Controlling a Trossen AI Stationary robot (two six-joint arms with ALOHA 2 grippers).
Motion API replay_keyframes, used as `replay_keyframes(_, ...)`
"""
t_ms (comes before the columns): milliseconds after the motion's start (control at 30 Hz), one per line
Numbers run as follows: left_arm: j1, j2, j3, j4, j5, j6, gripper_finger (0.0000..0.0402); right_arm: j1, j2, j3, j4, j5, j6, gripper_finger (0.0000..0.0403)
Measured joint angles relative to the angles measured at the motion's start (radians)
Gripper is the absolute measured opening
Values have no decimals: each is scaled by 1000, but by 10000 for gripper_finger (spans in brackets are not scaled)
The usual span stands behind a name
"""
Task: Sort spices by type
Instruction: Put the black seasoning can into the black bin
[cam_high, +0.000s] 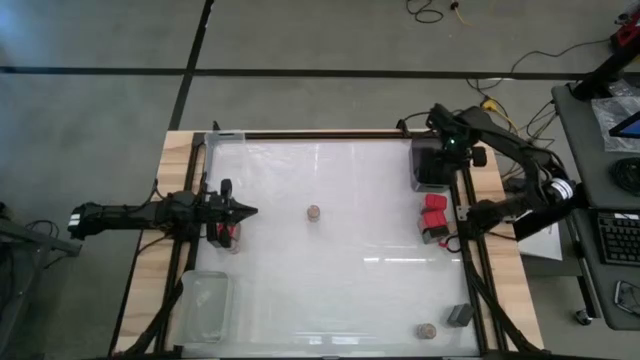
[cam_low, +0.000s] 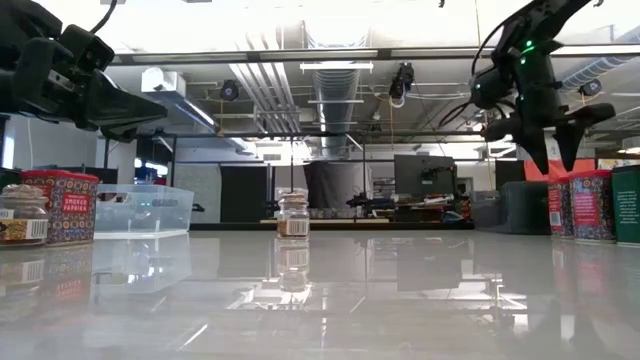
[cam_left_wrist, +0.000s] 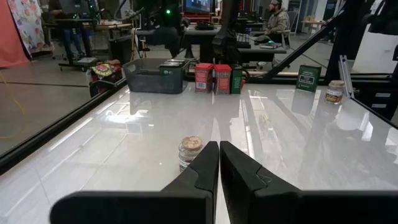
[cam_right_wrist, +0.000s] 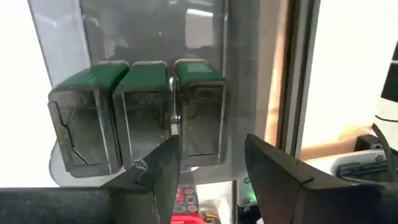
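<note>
Three dark, green-topped boxy spice containers (cam_right_wrist: 140, 115) stand side by side in a clear tray (cam_high: 432, 163) at the upper right of the high view, touching one another. The right gripper (cam_right_wrist: 208, 165) hangs just above them, its fingers parted with nothing between them. In the low view the same gripper (cam_low: 558, 150) points down at the upper right, clear of the table top (cam_high: 330, 270), with the arm folded in from the right edge.

Just below that tray in the high view sit two red square-topped tins (cam_high: 433, 208) with a dark box (cam_high: 434, 235) close beside them. In the left wrist view they show as red tins (cam_left_wrist: 212, 78) with a green-sided box against them, next to the tray (cam_left_wrist: 155, 74).

A round tan-topped jar (cam_high: 314, 212) stands upright and alone near the middle of the table; the low view shows it as a small glass jar (cam_low: 292, 213) with a tan lid. Another tan-topped jar (cam_high: 427, 329) and a grey-black box (cam_high: 459, 315) lie near the lower right corner.

At the left of the high view the left gripper (cam_high: 243, 212) points toward the middle jar from well apart, arm stretched level. Its fingers (cam_left_wrist: 205, 171) are pressed together, holding nothing. Beneath that arm stand a red tin (cam_low: 62, 205) and a jar (cam_low: 22, 215), with a second clear tray (cam_high: 203, 305) at the lower left.
</note>
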Motion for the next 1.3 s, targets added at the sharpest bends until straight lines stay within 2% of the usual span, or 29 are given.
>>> replay_keyframes(167, 0, 0, 0, 0, 0, 0, 0, 3, -38, -5, 0, 106, 87, 151)
replay_keyframes(300, 0, 0, 0, 0, 0, 0, 0, 4, -49, -23, -1, 192, 134, 121)
replay_keyframes(400, 0, 0, 0, 0, 0, 0, 0, 4, -47, -44, 11, 214, 147, 96)
replay_keyframes(567, 0, 0, 0, 0, 0, 0, 0, 4, -44, -102, 51, 214, 123, 59)
replay_keyframes(767, 0, 0, 0, 0, 0, 0, 0, 4, -44, -136, 70, 180, 109, 35)
replay_keyframes(1300, 0, 0, 0, 0, 0, 0, 0, 11, -44, -127, 92, 151, 84, 29)
